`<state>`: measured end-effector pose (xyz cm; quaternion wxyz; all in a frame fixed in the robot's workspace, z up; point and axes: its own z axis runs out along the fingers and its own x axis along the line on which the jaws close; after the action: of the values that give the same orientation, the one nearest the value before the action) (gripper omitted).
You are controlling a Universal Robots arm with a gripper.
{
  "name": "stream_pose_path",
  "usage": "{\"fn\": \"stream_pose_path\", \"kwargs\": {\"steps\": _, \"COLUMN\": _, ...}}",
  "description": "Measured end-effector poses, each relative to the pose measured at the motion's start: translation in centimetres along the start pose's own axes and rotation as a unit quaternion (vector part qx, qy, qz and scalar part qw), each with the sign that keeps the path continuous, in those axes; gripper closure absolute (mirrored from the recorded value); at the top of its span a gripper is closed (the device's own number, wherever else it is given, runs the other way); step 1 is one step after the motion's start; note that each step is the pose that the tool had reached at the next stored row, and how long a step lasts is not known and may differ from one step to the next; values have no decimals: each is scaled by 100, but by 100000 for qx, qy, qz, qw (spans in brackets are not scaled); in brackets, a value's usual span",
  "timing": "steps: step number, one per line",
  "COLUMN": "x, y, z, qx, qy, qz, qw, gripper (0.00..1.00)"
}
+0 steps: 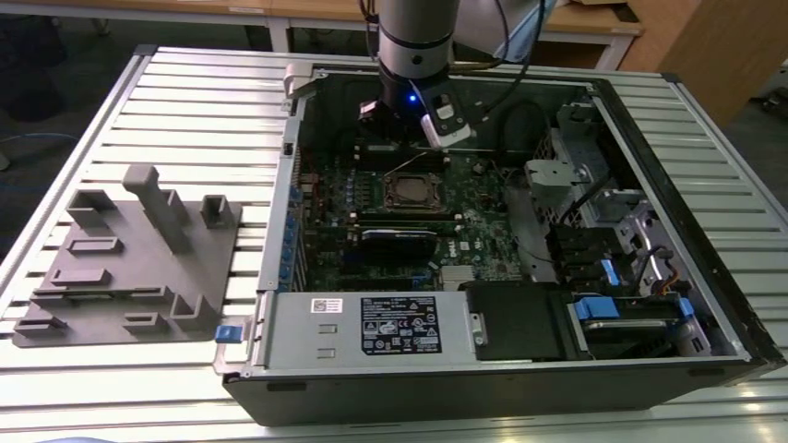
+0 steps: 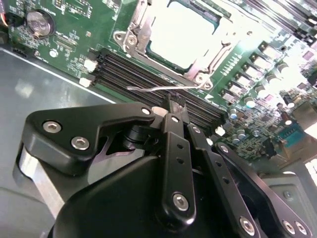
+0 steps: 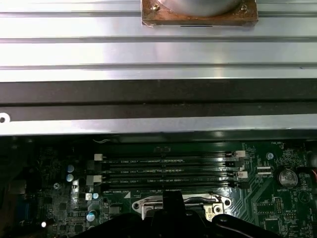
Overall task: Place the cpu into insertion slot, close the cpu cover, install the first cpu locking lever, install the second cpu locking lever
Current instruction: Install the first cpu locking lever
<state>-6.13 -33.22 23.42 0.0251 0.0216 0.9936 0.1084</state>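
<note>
One arm: comes down from above into the open computer case (image 1: 277,231), over the far part of the green circuit board (image 2: 64,44)
Hand (image 2: 174,99): tips pressed together, pointing down at the board; nothing shows between them
Cpu (image 2: 183,32): lies flat in the insertion slot (image 1: 419,209), dull silver top up, a little beyond the hand's tips and apart from them
Cpu cover (image 2: 163,62): silvery frame lying flat around the cpu, which shows through its window
Locking lever (image 2: 148,89): thin wire standing up at a slant from one corner of the cover, just beside the hand's tips; whether they touch it I cannot tell
Memory slots (image 2: 138,74): long black rows between the insertion slot and the case wall, with the hand above them
Coin cell (image 2: 39,22): on the board, well to one side of the insertion slot
Black card (image 1: 397,242): stands in the board on the near side of the insertion slot in the exterior view
Desk (image 1: 185,111): slatted metal, carrying the case
Grey fixture (image 1: 136,249): on the desk at the exterior view's left, beside the case
</note>
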Motion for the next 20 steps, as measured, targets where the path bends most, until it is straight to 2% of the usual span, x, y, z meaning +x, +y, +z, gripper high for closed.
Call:
{"fn": "stream_pose_path", "kwargs": {"steps": 6, "x": -21, "y": -10, "z": 56, "qx": 12, "qy": 4, "qz": 1, "qw": 100000, "gripper": 89}}
{"fn": "stream_pose_path", "kwargs": {"steps": 20, "x": -31, "y": 1, "z": 78, "qx": 6, "qy": 2, "qz": 1, "qw": 100000, "gripper": 89}}
